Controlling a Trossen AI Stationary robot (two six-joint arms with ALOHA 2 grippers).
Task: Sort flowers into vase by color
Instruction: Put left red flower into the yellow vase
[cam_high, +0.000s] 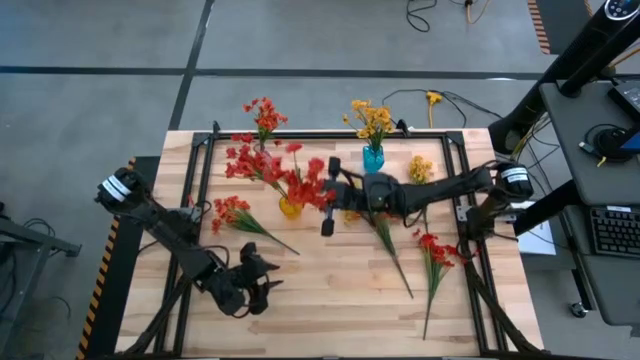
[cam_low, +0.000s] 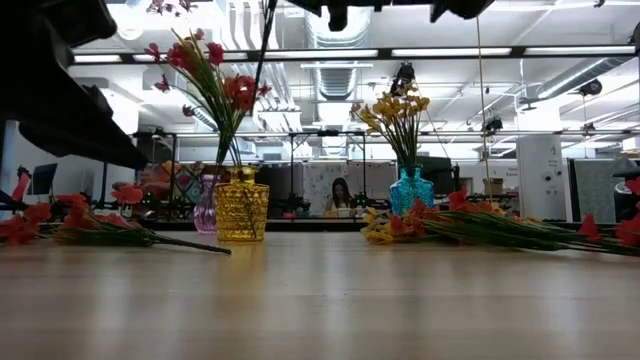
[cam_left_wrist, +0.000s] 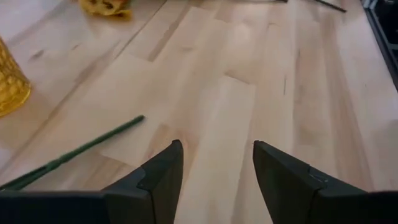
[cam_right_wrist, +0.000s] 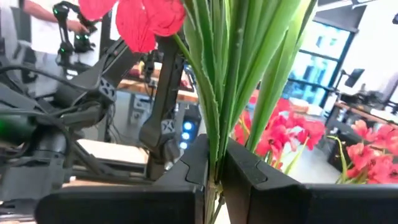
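Note:
My right gripper (cam_high: 324, 196) hovers high over the table's middle, shut on a red flower sprig (cam_high: 305, 185) beside the yellow vase (cam_high: 290, 208), which holds red flowers. A blue vase (cam_high: 373, 157) holds yellow flowers (cam_high: 372, 118). A pink vase (cam_low: 205, 212) with red flowers stands at the far edge. A red sprig (cam_high: 237, 214), another red one (cam_high: 437, 250), a yellow one (cam_high: 420, 168) and a long green stem (cam_high: 392, 250) lie flat on the table. My left gripper (cam_high: 255, 285) is open, low over bare wood near the front left, with nothing between its fingers (cam_left_wrist: 165, 177). My right gripper pinches the red sprig's bunch of green stems and leaves (cam_right_wrist: 216, 163) between its two fingers (cam_right_wrist: 242, 171), below the blossoms. The fingers lie across the stems and come from the table's right side. The leaves and red blossoms (cam_right_wrist: 143, 18) rise beyond the fingers, clear of the table.
The green stem end (cam_left_wrist: 93, 146) of the left red sprig lies just beside my left gripper, and the yellow vase (cam_left_wrist: 9, 87) stands farther off. A black frame (cam_high: 205, 170) borders the table. The table's front middle is bare wood.

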